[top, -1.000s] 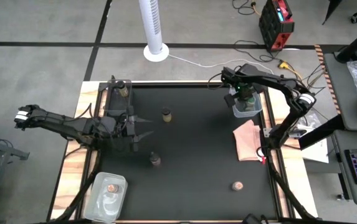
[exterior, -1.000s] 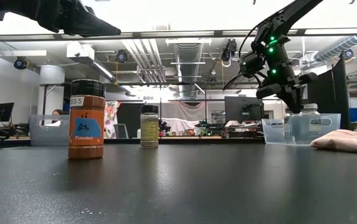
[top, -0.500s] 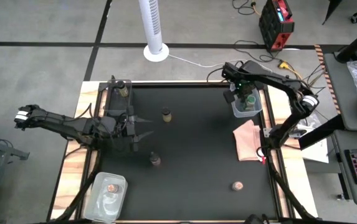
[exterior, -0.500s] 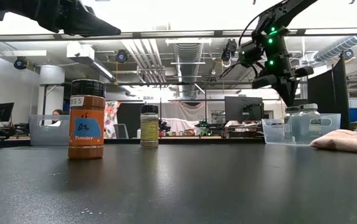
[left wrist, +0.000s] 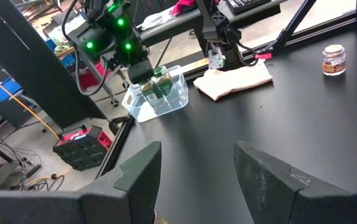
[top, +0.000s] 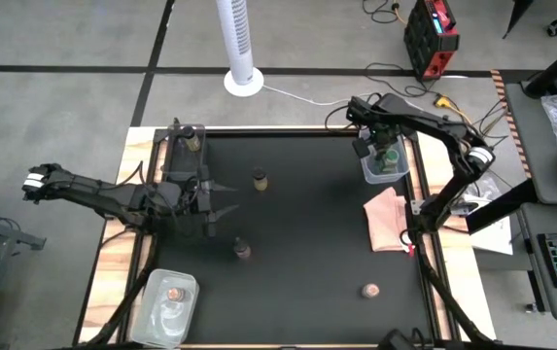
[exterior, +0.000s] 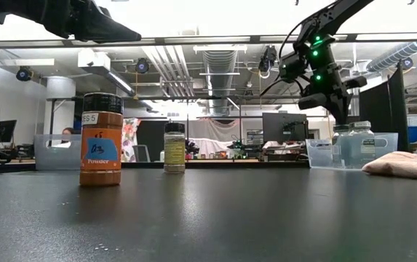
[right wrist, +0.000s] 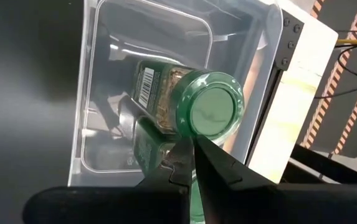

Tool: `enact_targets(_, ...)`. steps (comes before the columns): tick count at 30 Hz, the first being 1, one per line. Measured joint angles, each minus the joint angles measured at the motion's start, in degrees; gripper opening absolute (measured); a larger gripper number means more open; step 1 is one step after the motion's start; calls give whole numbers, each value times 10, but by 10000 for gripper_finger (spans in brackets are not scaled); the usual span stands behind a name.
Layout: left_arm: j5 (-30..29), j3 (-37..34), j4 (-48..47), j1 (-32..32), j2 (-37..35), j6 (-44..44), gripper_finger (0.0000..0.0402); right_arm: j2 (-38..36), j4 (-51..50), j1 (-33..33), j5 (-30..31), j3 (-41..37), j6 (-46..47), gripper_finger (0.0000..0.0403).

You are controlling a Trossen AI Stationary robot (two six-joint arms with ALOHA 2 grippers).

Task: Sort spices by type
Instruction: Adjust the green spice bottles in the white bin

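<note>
Black table mat (top: 307, 224) fills the scene, both arms over it. The right arm reaches to the far right corner, where its right gripper (top: 379, 146) has drifted slightly off from a second ago and now hangs above the clear tub (top: 384, 173); the wrist camera shows its fingers (right wrist: 215, 163) pinched together on nothing, tips just above a green-lidded jar (right wrist: 190, 104) standing upright inside the tub beside another green-lidded one. That reads as a finished drop, the greens grouped. The left gripper (top: 207, 201) hasn't budged, parked over the mat's left side with fingers (left wrist: 134, 171) spread wide and nothing between them. A pink cloth (top: 390, 218) lies beside the tub. Left to sort, I'd say: the orange-powder jar (exterior: 100, 139), the yellowish jar (exterior: 174, 148) and the pinkish-topped jar (top: 369, 290), all standing loose on the mat, well apart. Two more tubs, far-left (top: 187, 137) and near-left (top: 168, 303), each hold a jar.
</note>
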Motion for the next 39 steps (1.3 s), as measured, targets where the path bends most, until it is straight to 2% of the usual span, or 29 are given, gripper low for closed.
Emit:
enact_targets(19, 0, 0, 0, 0, 0, 0, 184, 7, 55, -3, 31, 0, -17, 9)
enact_targets(31, 0, 0, 0, 0, 0, 3, 184, 2, 9, -3, 31, 8, 3, 9)
enact_targets(39, 0, 0, 0, 0, 0, 3, 184, 2, 7, -4, 97, 1, 8, 9)
